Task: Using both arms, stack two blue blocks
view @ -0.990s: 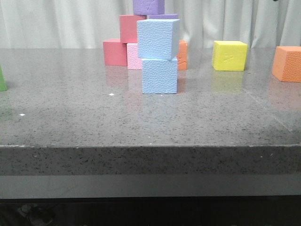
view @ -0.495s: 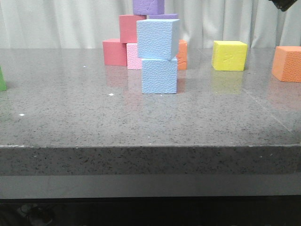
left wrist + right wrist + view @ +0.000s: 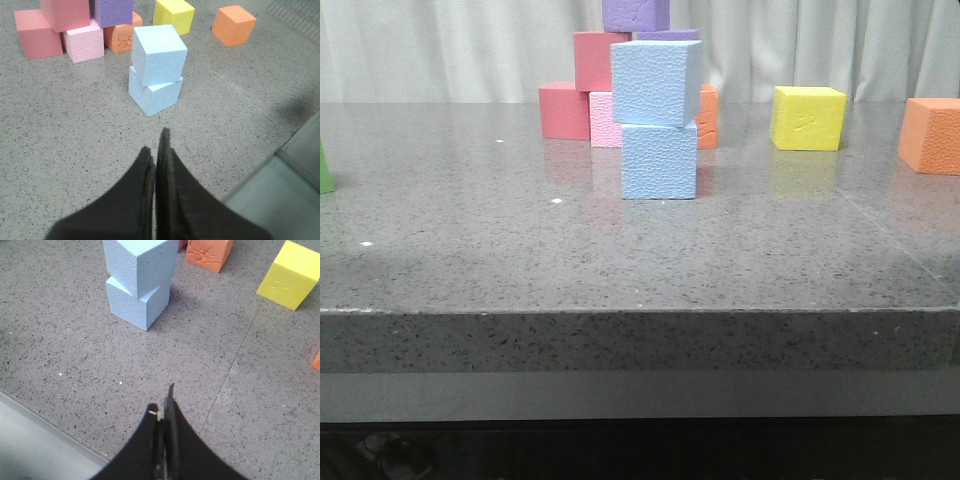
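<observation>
At table centre, the upper blue block (image 3: 656, 82) rests slightly askew on the lower blue block (image 3: 660, 161), the stack judged complete, hence left gripper (image 3: 154, 152) and right gripper (image 3: 165, 405) hover apart from it, fingers together, empty

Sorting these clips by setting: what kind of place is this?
Probably a robot test bench or lab, not a home: a bare speckled grey table, a plain white curtain as backdrop, and only coloured foam cubes, such as the stacked blue blocks and a yellow cube.
</observation>
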Action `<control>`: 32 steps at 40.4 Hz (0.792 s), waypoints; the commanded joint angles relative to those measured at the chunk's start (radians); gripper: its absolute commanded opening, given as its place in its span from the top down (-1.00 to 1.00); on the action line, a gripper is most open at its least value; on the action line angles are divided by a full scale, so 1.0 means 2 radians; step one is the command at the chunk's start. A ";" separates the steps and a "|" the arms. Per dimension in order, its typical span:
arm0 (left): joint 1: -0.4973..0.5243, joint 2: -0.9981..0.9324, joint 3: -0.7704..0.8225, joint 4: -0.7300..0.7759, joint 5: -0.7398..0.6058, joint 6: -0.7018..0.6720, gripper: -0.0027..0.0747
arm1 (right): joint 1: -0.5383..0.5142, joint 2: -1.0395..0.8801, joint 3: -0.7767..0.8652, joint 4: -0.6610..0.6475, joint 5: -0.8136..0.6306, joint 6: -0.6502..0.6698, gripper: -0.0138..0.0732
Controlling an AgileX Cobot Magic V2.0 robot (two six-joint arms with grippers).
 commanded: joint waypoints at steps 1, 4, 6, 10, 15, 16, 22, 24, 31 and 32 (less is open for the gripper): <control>0.002 -0.006 -0.012 -0.020 -0.029 -0.006 0.98 | -0.003 -0.006 -0.013 -0.011 -0.027 -0.004 0.84; 0.002 -0.006 -0.012 -0.020 -0.029 -0.006 0.98 | -0.003 -0.006 -0.013 -0.011 -0.028 -0.004 0.84; 0.002 -0.006 -0.012 -0.020 -0.029 -0.006 0.98 | -0.003 -0.006 -0.013 -0.011 -0.028 -0.004 0.84; 0.002 -0.006 -0.012 -0.020 -0.029 -0.006 0.98 | -0.003 -0.006 -0.013 -0.011 -0.028 -0.004 0.84; 0.005 -0.012 -0.008 -0.014 -0.036 -0.006 0.98 | -0.003 -0.006 -0.013 -0.011 -0.028 -0.004 0.84; 0.009 -0.024 -0.008 -0.006 -0.039 -0.006 0.98 | -0.003 -0.006 -0.013 -0.011 -0.028 -0.004 0.84; 0.055 -0.105 0.024 0.030 -0.065 -0.006 0.98 | -0.003 -0.006 -0.013 -0.011 -0.028 -0.004 0.84; 0.072 -0.140 0.044 0.030 -0.082 -0.006 0.98 | -0.003 -0.006 -0.013 -0.011 -0.028 -0.004 0.84; 0.120 -0.237 0.114 0.034 -0.131 -0.006 0.98 | -0.003 -0.006 -0.013 -0.011 -0.028 -0.004 0.84; 0.126 -0.246 0.123 0.034 -0.136 -0.006 0.98 | -0.003 -0.006 -0.013 -0.011 -0.028 -0.004 0.84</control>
